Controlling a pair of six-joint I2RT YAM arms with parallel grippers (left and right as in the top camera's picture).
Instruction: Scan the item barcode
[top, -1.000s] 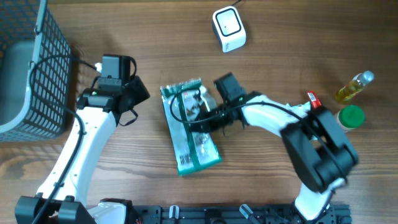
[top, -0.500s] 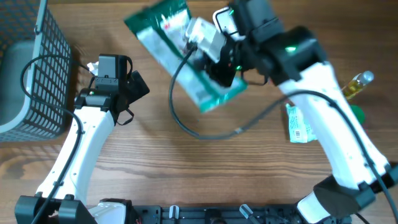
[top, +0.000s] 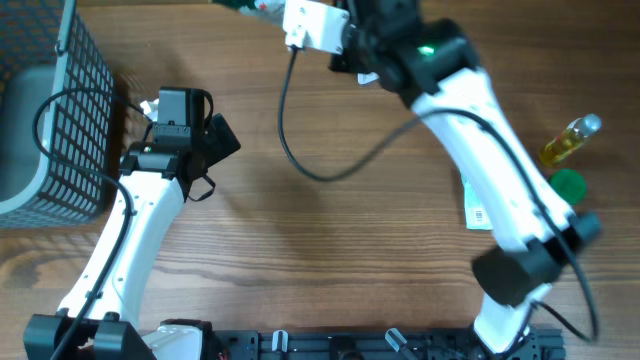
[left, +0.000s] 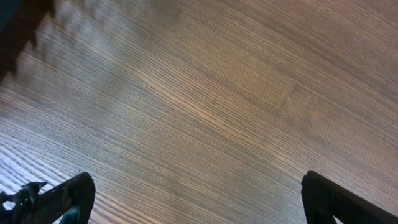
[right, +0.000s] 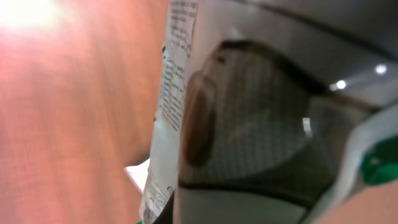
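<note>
Green-and-clear plastic pouch (right: 166, 106) — raised over the far edge of the wooden worktop (top: 330, 250), almost out of the overhead view. The right gripper (top: 275, 10) pinches it, jaws pressed together. The left gripper (left: 199, 202) hangs spread wide and empty near the left edge. Recommended: present the printed panel squarely to the scanner, mostly hidden under the right gripper — keep the film flat and steady, and avoid glare.

Green packet (top: 238, 3), in right claw (top: 268, 7): nearly all cut off at overhead's top edge; print blurred in wrist view.
Left claw (left: 199, 202): only fingertips (left: 62, 199) show, at frame bottom.
White packet (top: 477, 203), far from both claws: partly under right arm (top: 500, 170), barcode unreadable.
</note>
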